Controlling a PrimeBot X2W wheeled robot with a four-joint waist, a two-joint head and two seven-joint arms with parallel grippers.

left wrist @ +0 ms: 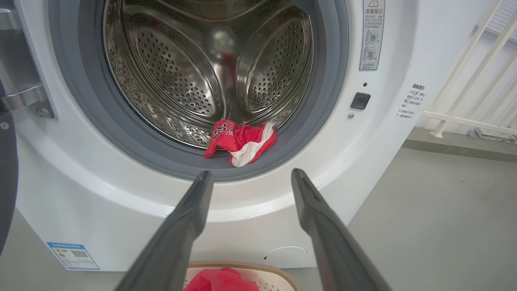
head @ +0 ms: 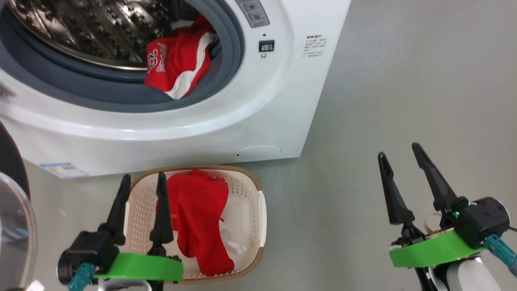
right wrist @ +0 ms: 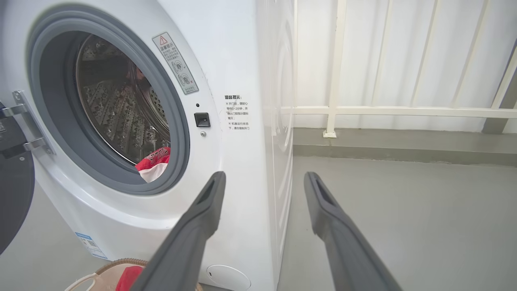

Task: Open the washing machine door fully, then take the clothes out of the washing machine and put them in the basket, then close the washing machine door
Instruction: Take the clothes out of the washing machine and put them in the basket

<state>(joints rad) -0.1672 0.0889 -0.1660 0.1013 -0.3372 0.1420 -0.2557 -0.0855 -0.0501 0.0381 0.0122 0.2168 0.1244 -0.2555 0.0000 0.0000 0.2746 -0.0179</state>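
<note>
Washing machine (head: 258, 121): white front-loader standing on the grey floor (head: 404, 81); its round opening is uncovered, exposing the perforated steel drum (left wrist: 177, 72) and the grey gasket (left wrist: 80, 101).
Washing machine door (head: 14, 226): swung clear of the opening on the hinge side; its black frame and clear glass bowl lie at the left edge of the head view.
Garment in the opening (head: 177, 64): red with white trim and white print, crumpled at the lower right edge of the opening, draped from the drum's lip onto the gasket.
Basket (head: 260, 210): cream, perforated, with a brown rim, on the floor just beside the front bottom edge of the machine.
Garment in the basket (head: 202, 218): red, lying across the basket's middle from its far edge to its near edge, with some white fabric beside it.
Left gripper (head: 144, 175): fingers spread and empty, held over the left edge of the basket.
Right gripper (head: 399, 150): fingers spread and empty, over bare floor, well apart from the basket and off the machine's right front corner.
Blue label sticker (head: 62, 169): at the lower left front corner of the machine.
</note>
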